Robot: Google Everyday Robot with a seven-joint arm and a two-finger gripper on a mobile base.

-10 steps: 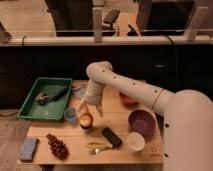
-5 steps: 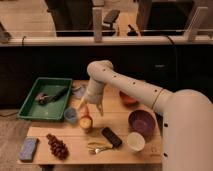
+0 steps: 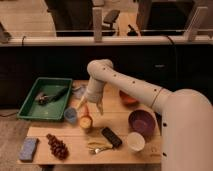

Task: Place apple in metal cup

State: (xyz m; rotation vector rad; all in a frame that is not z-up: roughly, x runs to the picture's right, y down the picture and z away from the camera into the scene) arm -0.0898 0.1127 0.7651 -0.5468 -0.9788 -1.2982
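The apple (image 3: 86, 121), small and yellow-orange, sits low on the wooden table (image 3: 115, 112), just right of the pale blue-grey cup (image 3: 71, 115). It seems to rest in something short and dark. I cannot tell whether that is the metal cup, which I cannot make out on its own. My gripper (image 3: 89, 107) hangs straight above the apple on the white arm (image 3: 130, 87). Its fingers (image 3: 80, 104) are spread apart on either side, just above the fruit and not clamped on it.
A green tray (image 3: 30, 102) with dark items lies at the left. The dark red grape bunch (image 3: 57, 146) and a blue sponge (image 3: 28, 148) are front left. A black block (image 3: 111, 136), white cup (image 3: 135, 141), purple bowl (image 3: 141, 122) and orange bowl (image 3: 127, 98) stand to the right.
The arm has barely moved. The apple now shows more fully below the spread fingers, in about the same spot on the table.
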